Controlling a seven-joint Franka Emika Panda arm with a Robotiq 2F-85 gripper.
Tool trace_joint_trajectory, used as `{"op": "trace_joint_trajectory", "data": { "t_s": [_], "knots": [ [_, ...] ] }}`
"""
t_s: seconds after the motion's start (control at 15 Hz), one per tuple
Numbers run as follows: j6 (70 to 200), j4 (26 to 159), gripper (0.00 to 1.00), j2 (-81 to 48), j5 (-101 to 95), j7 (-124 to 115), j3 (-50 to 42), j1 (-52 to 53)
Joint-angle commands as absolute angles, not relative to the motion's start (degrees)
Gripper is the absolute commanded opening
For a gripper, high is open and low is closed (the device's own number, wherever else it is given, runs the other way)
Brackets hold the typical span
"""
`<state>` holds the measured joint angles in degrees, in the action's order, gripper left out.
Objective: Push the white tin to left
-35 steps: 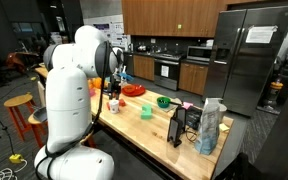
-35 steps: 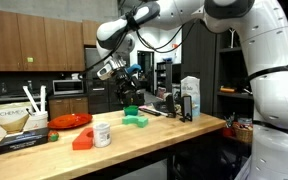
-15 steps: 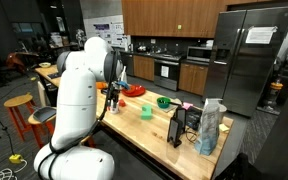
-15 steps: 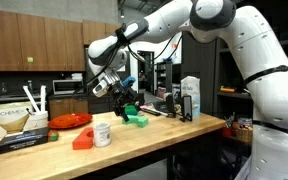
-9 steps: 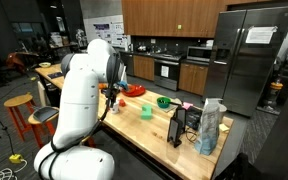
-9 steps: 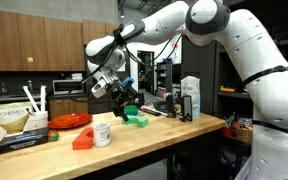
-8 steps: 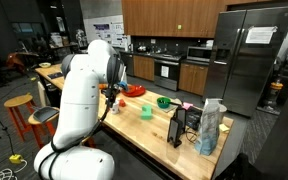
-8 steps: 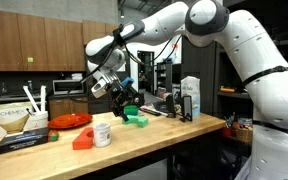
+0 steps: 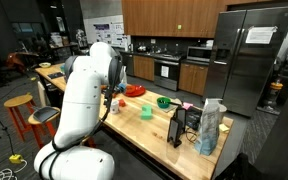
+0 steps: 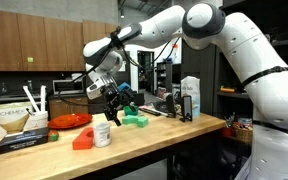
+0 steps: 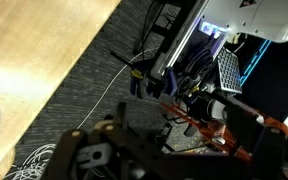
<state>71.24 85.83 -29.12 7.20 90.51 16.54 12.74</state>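
Approach step of the push: in an exterior view the gripper [image 10: 112,116] hangs just above and slightly to one side of the white tin [image 10: 102,134], apparently not yet touching it. The tin stands upright near the front edge of the wooden counter [image 10: 169,130], just beside a low red object [image 10: 82,140] and apart from the green block [image 10: 134,119] behind it. The fingers read only as a dark cluster here, and in the wrist view they are blurred along the bottom edge, but they stand fully open; nothing appears to be held between them. The wrist view looks past the counter edge to carpet and cables, and a pale curve at its left margin may be the tin's rim. By judgement, the next move calls for lowering the fingers to the tin's side wall, low enough not to tip it, then sweeping sideways along the counter while keeping clear of the red object. Containers: whether the tin is lidded or filled cannot be seen; the red dish [image 10: 72,120] behind it and the green bowl [image 9: 163,101] further along the counter show no discernible contents.
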Motion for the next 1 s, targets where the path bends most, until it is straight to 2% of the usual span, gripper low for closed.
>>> {"op": "trace_joint_trajectory", "data": {
  "t_s": [0.0,0.93],
  "knots": [
    [77.52,88.97,1.0,-27.9,8.62,95.39,17.59,12.09],
    [124.86,107.7,1.0,-21.75,1.65,108.32,17.84,12.2]
  ]
}}
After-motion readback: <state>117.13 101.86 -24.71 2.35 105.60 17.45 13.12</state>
